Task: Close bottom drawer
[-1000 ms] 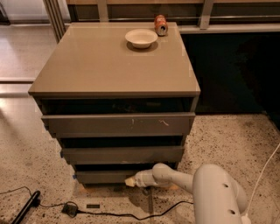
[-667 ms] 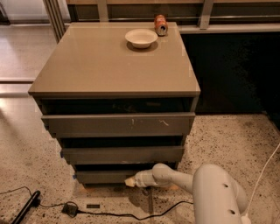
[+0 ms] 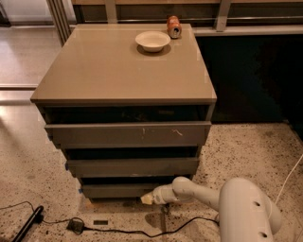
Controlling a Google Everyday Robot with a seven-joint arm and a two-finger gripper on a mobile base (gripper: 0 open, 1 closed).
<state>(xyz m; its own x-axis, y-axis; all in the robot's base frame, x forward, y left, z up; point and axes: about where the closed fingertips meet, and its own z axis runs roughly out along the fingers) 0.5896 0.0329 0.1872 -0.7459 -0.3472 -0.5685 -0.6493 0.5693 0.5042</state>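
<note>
Fingers point(image 3: 146, 200) of gripper point(image 3: 147, 199) together (empty) at bottom drawer point(image 3: 118, 190) front, lowest of 3, long axis left-right, face toward camera.

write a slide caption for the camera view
Robot hand low by the bottom drawer; bowl and can on the cabinet top.

An indoor test or office-type space is indicated, though the dim view permits no firmer classing. A speckled terrazzo floor point(image 3: 246, 146), of the kind laid in commercial buildings, is seen on both sides of the unit. A freestanding taupe drawer cabinet point(image 3: 118, 71) is placed on it, with a white bowl point(image 3: 152, 40) and an orange can point(image 3: 173, 26) set on its top. Loose black cable point(image 3: 118, 231) is trailed across the floor in front. A pale framed rail point(image 3: 221, 14) is noted behind the cabinet. The robot's gripper point(image 3: 147, 199) is positioned low, at the front of the bottom drawer point(image 3: 113, 191).
</note>
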